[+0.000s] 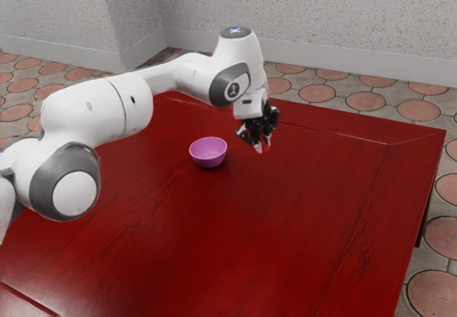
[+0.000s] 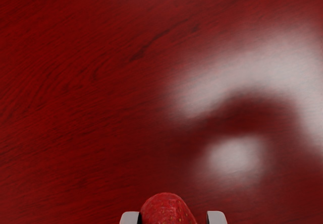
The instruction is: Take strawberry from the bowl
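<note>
Arm (image 1: 96, 110) reaching out, bent at its joints — end effector (image 1: 263, 147) pointing down, gripping.

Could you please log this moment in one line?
strawberry: at end effector, outside pink bowl | grip: unclear | pink bowl: upright on red table

The exterior view's left edge cuts off the arm (image 1: 86, 121), and the counter (image 1: 235, 260) runs out past that view's lower edge. The near wall of the bowl (image 1: 208, 161) hides part of its inside. Details at the tool (image 1: 263, 146) are too small to tell. The wrist view's lower edge cuts off the strawberry (image 2: 165, 210); nearby, pale reflections (image 2: 236, 154) are blurred.
</note>
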{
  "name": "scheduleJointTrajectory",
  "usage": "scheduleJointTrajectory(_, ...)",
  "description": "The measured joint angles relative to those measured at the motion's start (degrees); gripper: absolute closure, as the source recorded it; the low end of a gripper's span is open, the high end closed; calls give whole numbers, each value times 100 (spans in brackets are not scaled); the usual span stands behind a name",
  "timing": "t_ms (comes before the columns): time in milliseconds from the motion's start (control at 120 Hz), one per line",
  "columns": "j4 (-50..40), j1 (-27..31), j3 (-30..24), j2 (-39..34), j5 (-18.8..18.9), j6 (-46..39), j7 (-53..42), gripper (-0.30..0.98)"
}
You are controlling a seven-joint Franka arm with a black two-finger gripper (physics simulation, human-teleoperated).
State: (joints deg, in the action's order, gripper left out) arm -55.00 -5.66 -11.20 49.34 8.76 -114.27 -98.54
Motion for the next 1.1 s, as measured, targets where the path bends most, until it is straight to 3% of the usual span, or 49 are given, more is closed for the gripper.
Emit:
scheduleJointTrajectory(300,5,-226,-2,527,-59,-24,208,64)
scheduleJointTrajectory(450,5,-234,10,570,-41,26,307,34)
scheduleJointTrajectory(600,-327,-217,95,350,-28,54,463,17)
scheduleJointTrajectory(700,-1417,-129,313,-499,-44,66,785,10)
scheduleJointTrajectory(858,-4058,68,893,-3356,-235,300,1678,5)
scheduleJointTrajectory(975,-4429,98,1222,-4531,-320,912,2553,3)
scheduleJointTrajectory(1100,-4457,295,1303,-5199,-349,1491,3455,2)
